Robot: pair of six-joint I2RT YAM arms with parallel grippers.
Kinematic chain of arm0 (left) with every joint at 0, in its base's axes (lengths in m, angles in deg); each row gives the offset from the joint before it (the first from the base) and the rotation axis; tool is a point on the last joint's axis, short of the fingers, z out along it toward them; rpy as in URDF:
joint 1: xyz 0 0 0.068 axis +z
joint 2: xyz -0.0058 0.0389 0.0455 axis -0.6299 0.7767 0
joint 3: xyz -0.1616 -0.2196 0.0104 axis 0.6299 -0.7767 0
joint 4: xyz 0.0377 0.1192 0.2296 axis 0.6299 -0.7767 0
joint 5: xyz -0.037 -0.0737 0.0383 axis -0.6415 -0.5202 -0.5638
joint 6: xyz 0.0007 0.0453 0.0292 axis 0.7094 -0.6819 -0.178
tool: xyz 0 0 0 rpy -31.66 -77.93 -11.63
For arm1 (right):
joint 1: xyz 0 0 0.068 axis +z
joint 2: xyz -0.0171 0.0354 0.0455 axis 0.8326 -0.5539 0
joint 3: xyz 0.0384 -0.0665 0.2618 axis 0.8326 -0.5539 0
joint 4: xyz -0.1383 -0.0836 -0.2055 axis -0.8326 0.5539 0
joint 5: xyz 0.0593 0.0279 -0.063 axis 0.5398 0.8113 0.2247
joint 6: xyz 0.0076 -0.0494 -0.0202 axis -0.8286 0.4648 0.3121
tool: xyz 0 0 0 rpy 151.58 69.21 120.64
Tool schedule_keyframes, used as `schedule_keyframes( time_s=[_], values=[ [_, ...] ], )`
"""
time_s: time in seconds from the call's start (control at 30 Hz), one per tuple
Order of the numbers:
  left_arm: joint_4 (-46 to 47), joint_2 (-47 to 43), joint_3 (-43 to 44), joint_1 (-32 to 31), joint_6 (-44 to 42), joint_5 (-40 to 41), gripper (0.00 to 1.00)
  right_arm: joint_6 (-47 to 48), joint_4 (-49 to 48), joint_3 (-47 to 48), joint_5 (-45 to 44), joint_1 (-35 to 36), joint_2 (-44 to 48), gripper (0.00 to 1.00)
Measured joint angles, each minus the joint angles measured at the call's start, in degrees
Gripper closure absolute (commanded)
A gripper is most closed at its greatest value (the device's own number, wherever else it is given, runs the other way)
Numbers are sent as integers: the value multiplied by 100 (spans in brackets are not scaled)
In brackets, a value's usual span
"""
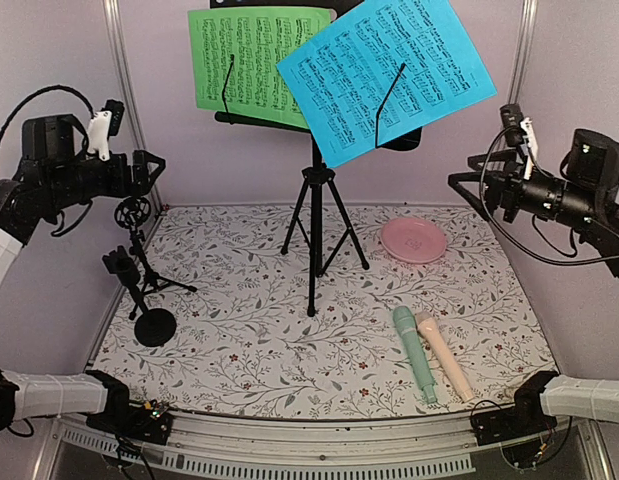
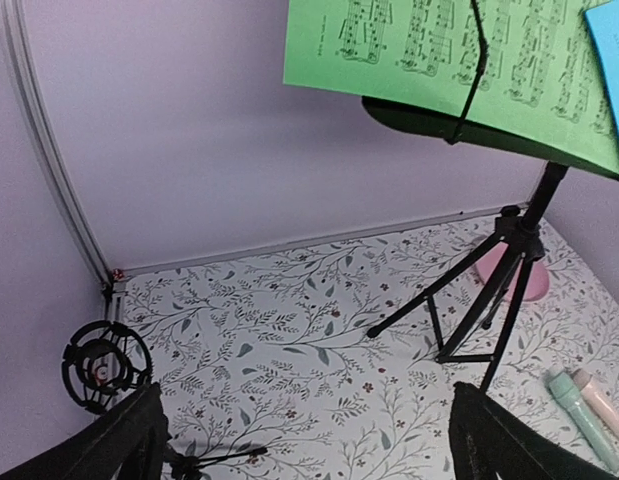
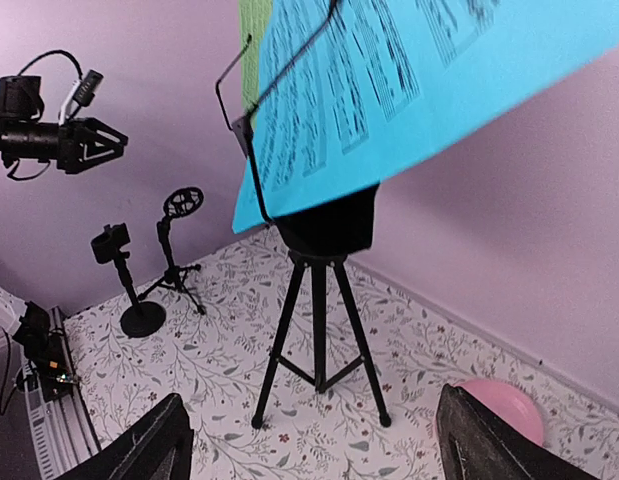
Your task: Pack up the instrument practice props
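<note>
A black music desk (image 1: 257,120) on a tripod (image 1: 315,235) stands at mid-back. It holds a green sheet-music page (image 1: 251,62) and a tilted blue page (image 1: 389,75), each under a black wire clip. A mint-green microphone (image 1: 414,353) and a pale-pink microphone (image 1: 444,355) lie side by side at the front right. Two black mic supports stand at the left: a shock-mount stand (image 1: 134,215) and a round-base stand (image 1: 139,295). My left gripper (image 1: 151,170) is open and empty, high above the supports. My right gripper (image 1: 467,172) is open and empty, high at the right.
A round pink dish (image 1: 414,240) sits right of the tripod, behind the microphones. Lilac walls close in the back and both sides. The floor is a floral-print mat (image 1: 239,340). A metal rail (image 1: 319,430) runs along the near edge.
</note>
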Motion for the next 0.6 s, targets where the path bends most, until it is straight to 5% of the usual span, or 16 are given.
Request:
schedule_keyframes(
  time_s=[0.3, 0.6],
  values=[
    [2168, -450, -1207, -229, 1016, -1248, 8, 442, -422, 42, -256, 0, 979, 13],
    [3534, 433, -1097, -1606, 2114, -1058, 17, 295, -402, 748, -741, 0, 732, 14]
  ],
)
